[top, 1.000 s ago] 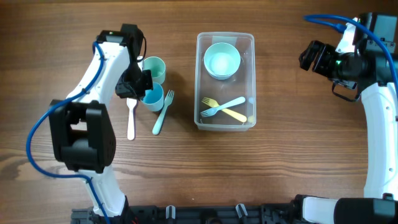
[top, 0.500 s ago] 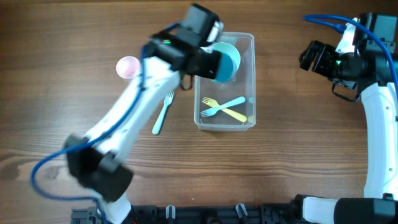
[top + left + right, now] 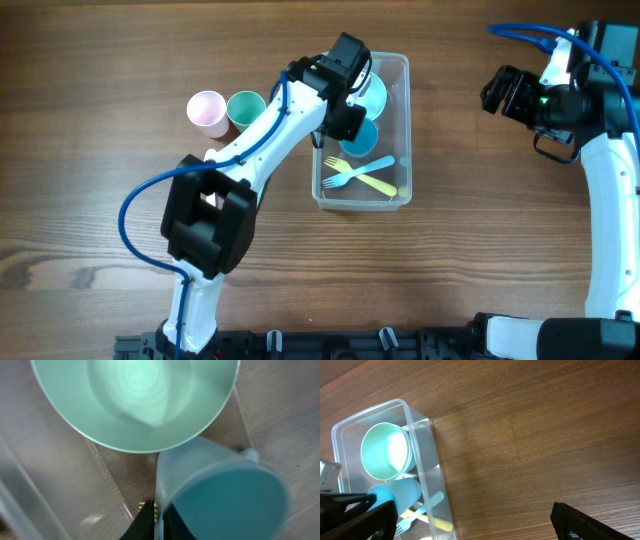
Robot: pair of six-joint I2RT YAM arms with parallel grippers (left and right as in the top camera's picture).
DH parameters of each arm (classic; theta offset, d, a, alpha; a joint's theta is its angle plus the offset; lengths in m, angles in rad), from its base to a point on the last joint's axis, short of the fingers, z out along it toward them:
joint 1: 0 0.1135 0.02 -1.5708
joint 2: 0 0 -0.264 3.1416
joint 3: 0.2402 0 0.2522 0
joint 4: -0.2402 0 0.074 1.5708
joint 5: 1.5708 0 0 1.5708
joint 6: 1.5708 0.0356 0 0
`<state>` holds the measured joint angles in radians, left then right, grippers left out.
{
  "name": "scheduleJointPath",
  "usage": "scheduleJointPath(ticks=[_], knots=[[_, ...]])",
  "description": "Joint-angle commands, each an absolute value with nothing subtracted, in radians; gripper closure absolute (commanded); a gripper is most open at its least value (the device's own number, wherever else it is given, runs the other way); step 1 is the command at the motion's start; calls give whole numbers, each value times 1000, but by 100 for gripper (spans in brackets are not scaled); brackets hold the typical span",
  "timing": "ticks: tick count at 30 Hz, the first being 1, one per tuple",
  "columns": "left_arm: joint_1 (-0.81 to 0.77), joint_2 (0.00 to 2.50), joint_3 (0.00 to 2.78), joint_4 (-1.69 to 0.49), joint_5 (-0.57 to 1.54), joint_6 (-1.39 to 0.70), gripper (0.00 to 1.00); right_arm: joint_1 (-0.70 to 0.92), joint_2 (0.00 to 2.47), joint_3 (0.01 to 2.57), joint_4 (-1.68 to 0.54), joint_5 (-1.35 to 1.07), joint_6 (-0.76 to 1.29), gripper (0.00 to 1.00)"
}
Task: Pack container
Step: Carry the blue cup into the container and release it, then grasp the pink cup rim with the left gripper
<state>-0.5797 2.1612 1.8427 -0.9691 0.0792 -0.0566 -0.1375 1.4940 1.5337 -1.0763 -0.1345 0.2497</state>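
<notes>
The clear container (image 3: 403, 120) stands at the table's middle. It holds a mint bowl (image 3: 368, 92), a blue fork (image 3: 352, 174) and a yellow fork (image 3: 378, 184). My left gripper (image 3: 348, 122) reaches into the container and is shut on the wall of a blue cup (image 3: 360, 138), just below the bowl. In the left wrist view the fingers (image 3: 157, 522) pinch the cup's rim (image 3: 225, 495), with the bowl (image 3: 135, 400) above. My right gripper (image 3: 498, 90) is open and empty, right of the container. In the right wrist view (image 3: 470, 525) it looks at the container (image 3: 420, 455).
A pink cup (image 3: 206, 108) and a teal cup (image 3: 245, 107) stand side by side on the table, left of the container. My left arm stretches from the front left across to the container. The table is brown wood.
My left gripper has carried the blue cup from the table's left side over to the container and lowered it inside, beside the bowl. The right arm has not moved.
</notes>
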Motion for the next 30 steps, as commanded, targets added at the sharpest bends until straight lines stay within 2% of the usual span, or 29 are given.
scheduleJointPath(ticks=[1, 3, 5, 7, 8, 11, 13, 18, 20, 24, 27, 30], knots=[[-573, 2196, 1841, -957, 69, -37, 92, -141, 1500, 1528, -1074, -147, 265, 0], [-573, 2196, 1841, -952, 66, -37, 89, -141, 1500, 1528, -1074, -147, 265, 0], [-573, 2195, 1846, -954, 66, -38, 76, -141, 1500, 1528, -1074, -147, 265, 0], [-573, 2192, 1869, -968, 66, -62, 73, -141, 1500, 1528, -1074, -147, 265, 0], [-573, 2183, 1896, -981, 66, -84, 68, -141, 1500, 1528, -1074, -147, 265, 0], [-573, 2149, 1979, -1032, 66, -87, 43, -141, 1500, 1528, -1074, -147, 265, 0], [-573, 2120, 2042, -1085, 57, -88, 31, -141, 1500, 1528, -1074, -147, 265, 0], [-539, 2030, 2078, -1170, -61, -221, 28, -141, 1500, 1528, -1074, -147, 265, 0], [-447, 2001, 2078, -1267, -70, -303, 25, -141, 1500, 1528, -1074, -147, 265, 0], [-194, 2005, 2078, -1409, -68, -323, 25, -141, 1500, 1528, -1074, -147, 265, 0], [8, 2017, 2078, -1391, 49, -249, 26, -141, 1500, 1528, -1074, -147, 265, 0], [90, 2067, 2069, -1391, 56, -223, 26, -141, 1500, 1528, -1074, -147, 265, 0]])
